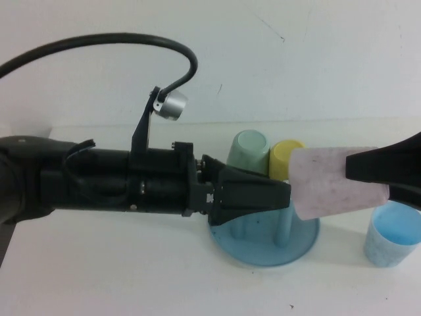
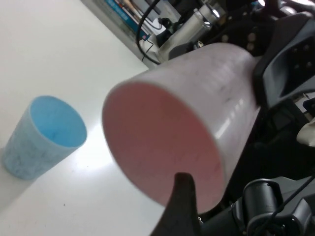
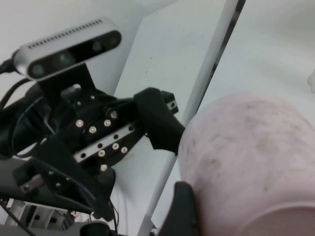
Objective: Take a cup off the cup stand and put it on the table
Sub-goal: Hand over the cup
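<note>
The pale pink speckled cup is held on its side in the air above the right edge of the blue cup stand. My right gripper comes in from the right and is shut on the cup's narrow end; one finger lies against its wall. My left gripper reaches in from the left, open, its tip at the cup's mouth. In the left wrist view the pink inside faces the camera, with one finger in front of the rim. The white table lies below.
A mint-green tumbler and a yellow tumbler sit upside down on the stand's pegs. A light blue tumbler stands upright on the table at the right, also in the left wrist view. The left arm spans the table's left half.
</note>
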You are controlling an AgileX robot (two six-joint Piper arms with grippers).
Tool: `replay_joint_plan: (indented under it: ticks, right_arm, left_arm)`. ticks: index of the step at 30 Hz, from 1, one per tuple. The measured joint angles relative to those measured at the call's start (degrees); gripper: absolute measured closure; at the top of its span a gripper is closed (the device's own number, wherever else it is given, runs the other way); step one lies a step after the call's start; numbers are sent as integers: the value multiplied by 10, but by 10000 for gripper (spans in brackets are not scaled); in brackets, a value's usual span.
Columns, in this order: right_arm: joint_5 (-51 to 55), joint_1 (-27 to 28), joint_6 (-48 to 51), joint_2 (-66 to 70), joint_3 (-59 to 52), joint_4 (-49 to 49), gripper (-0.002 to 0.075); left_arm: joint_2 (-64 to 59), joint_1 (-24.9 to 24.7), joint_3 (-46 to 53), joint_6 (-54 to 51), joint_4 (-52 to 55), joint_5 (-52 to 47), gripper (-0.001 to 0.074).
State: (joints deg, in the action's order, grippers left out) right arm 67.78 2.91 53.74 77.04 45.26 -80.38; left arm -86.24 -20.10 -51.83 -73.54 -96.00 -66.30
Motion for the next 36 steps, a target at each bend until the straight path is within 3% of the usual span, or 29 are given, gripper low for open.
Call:
replay_joint_plan:
  ticks: [18,26,36]
  right_arm:
    - [-4,0,13,2,0,1,143]
    - [-4,-1,14,2,0,1,143]
    - [2,-1,33,2,0,-1,143]
  left_arm:
    - [-13,-67,-48,-6,0,73,171]
    - [-14,-71,-48,-6,0,87,171]
    - [-43,-129,-106,-8,1,126,185]
